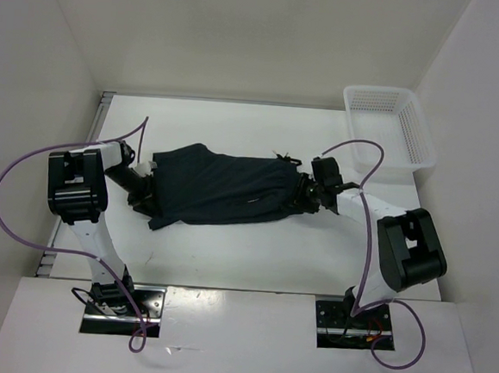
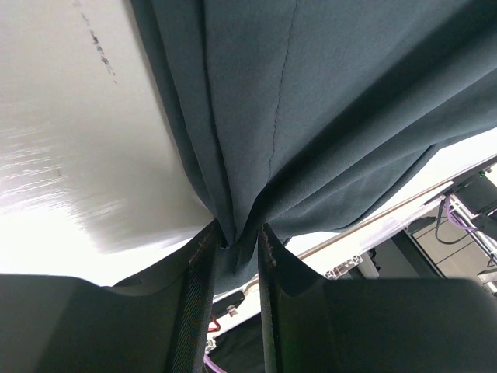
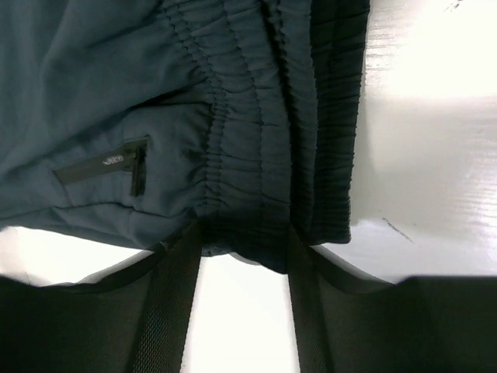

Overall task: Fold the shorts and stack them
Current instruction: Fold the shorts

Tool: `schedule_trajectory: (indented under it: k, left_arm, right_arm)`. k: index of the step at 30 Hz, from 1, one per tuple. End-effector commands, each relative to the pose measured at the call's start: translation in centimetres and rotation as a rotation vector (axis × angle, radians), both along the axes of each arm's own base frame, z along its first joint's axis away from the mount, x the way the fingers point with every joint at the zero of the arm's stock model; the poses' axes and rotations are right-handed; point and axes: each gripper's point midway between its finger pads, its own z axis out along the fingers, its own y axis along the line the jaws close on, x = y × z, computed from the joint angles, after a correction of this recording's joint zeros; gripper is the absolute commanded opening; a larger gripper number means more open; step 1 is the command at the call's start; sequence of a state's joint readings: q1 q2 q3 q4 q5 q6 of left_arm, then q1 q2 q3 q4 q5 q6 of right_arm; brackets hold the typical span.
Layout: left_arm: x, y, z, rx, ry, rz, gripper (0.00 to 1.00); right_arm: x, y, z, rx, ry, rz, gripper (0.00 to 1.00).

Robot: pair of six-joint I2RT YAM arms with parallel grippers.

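Note:
The dark navy shorts (image 1: 219, 188) lie stretched left to right across the middle of the table. My left gripper (image 1: 145, 192) is at their left end. In the left wrist view it (image 2: 241, 237) is shut on a bunched fold of the leg cloth (image 2: 311, 109), which fans out from the fingertips. My right gripper (image 1: 301, 196) is at the right end. In the right wrist view it (image 3: 245, 242) grips the gathered waistband (image 3: 264, 155) between its two fingers. A small label (image 3: 109, 163) shows on the cloth beside the waistband.
A white plastic mesh basket (image 1: 415, 143) stands at the back right corner of the table. White walls enclose the table on the left, back and right. Purple cables loop off both arms. Bare white tabletop (image 1: 227, 254) lies in front of the shorts.

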State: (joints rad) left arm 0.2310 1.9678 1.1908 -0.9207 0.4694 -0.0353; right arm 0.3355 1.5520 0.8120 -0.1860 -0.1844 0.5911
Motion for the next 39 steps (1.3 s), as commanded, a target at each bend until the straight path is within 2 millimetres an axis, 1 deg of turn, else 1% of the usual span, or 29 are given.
schedule_trajectory:
  k: [1,3,4,5,6,8,10,13,15,16,17,18,19,20,21,22,23,25,26,27,29,30,32,34,35,36,37,38,39]
  left_arm:
    - [-0.1,3.4,-4.2,0.183,-0.003,-0.056,0.35]
    - [-0.3,3.6,-4.4,0.193,-0.001,-0.058,0.35]
    - [-0.3,3.6,-4.4,0.193,-0.001,-0.058,0.35]
    - [-0.3,3.6,-4.4,0.193,-0.001,-0.058,0.35]
    - [-0.1,3.6,-4.2,0.196,-0.009,-0.057,0.35]
    - [-0.2,3.8,-4.3,0.204,-0.007,-0.059,0.35]
    - [-0.2,3.8,-4.3,0.204,-0.007,-0.059,0.35]
    - [-0.2,3.8,-4.3,0.204,-0.007,-0.059,0.36]
    - [-0.5,3.5,-4.4,0.191,0.008,-0.059,0.4]
    - [-0.5,3.5,-4.4,0.191,0.008,-0.059,0.42]
    - [-0.4,3.4,-4.3,0.182,0.006,-0.057,0.45]
    - [-0.8,3.3,-4.1,0.18,0.013,-0.058,0.51]
    - [-0.6,3.1,-3.7,0.169,-0.003,-0.054,0.53]
    - [-0.7,2.8,-3.6,0.155,0.004,-0.052,0.53]
    - [-0.7,2.7,-3.1,0.147,-0.003,-0.05,0.53]
    - [-0.2,2.8,-2.6,0.153,-0.025,-0.049,0.53]
    - [-0.2,2.6,-2.6,0.144,-0.027,-0.047,0.53]
    - [0.3,2.7,-2.2,0.149,-0.045,-0.046,0.53]
    - [0.4,2.8,-2.0,0.149,-0.045,-0.046,0.5]
    - [0.5,2.8,-2.5,0.145,-0.032,-0.047,0.49]
    - [0.1,3.2,-3.1,0.165,-0.006,-0.053,0.44]
    - [0.1,3.2,-3.1,0.165,-0.006,-0.053,0.44]
    - [0.1,3.2,-3.1,0.165,-0.006,-0.053,0.44]
    - [0.1,3.2,-3.1,0.165,-0.006,-0.053,0.44]
    - [0.1,3.2,-3.1,0.165,-0.006,-0.053,0.44]
    - [0.1,3.2,-3.1,0.165,-0.006,-0.053,0.46]
    - [0.3,2.9,-2.8,0.149,-0.02,-0.048,0.51]
    - [0.5,2.7,-2.4,0.142,-0.036,-0.046,0.53]
    - [0.5,2.5,-2.0,0.132,-0.039,-0.044,0.56]
  right_arm:
    - [1.9,1.0,1.4,0.033,-0.058,-0.004,0.34]
    - [1.2,0.3,0.6,-0.003,-0.03,-0.01,0.13]
    - [0.7,-0.7,0.2,-0.056,-0.014,-0.032,0.02]
    - [0.9,-1.3,0.5,-0.087,-0.021,-0.042,0.0]
    - [1.1,-1.8,1.4,-0.115,-0.051,-0.041,0.0]
    - [0.8,-3.4,1.9,-0.167,-0.056,-0.074,0.0]
    - [1.1,-3.4,3.7,-0.165,-0.11,-0.055,0.0]
    - [1.0,-2.6,4.2,-0.134,-0.123,-0.01,0.0]
    - [0.9,-2.3,3.3,-0.13,-0.101,0.016,0.06]
    - [0.5,-2.4,1.9,-0.15,-0.059,0.026,0.1]
    - [0.7,-2.4,1.4,-0.159,-0.05,0.036,0.16]
    - [0.3,-2.4,0.9,-0.165,-0.016,0.054,0.18]
    - [0.0,-2.5,-0.3,-0.18,0.029,0.058,0.2]
    - [0.2,-2.9,-0.5,-0.206,0.037,0.044,0.2]
    - [-0.1,-3.3,-0.7,-0.226,0.051,0.036,0.11]
    - [0.0,-3.7,-1.1,-0.245,0.055,0.027,0.02]
    - [0.2,-4.5,-0.8,-0.271,0.045,-0.001,0.0]
    - [0.7,-4.4,0.4,-0.264,0.01,0.002,0.0]
    - [1.2,-4.6,1.1,-0.253,-0.017,0.001,0.0]
    - [1.9,-4.3,2.1,-0.247,-0.038,-0.002,0.0]
    - [2.4,-5.0,2.8,-0.26,-0.044,-0.001,0.0]
    - [2.7,-4.9,3.4,-0.258,-0.051,-0.002,0.0]
    - [2.3,-6.6,3.0,-0.262,-0.011,-0.026,0.0]
    - [1.8,-7.3,1.8,-0.245,0.038,-0.018,0.0]
    - [1.8,-7.7,1.1,-0.249,0.061,-0.028,0.05]
    - [1.3,-8.0,0.4,-0.229,0.09,-0.03,0.17]
    - [1.2,-7.7,0.2,-0.212,0.09,-0.021,0.53]
    - [1.3,-7.4,0.1,-0.198,0.092,-0.012,0.61]
    - [1.1,-7.2,-0.1,-0.185,0.097,-0.014,0.64]
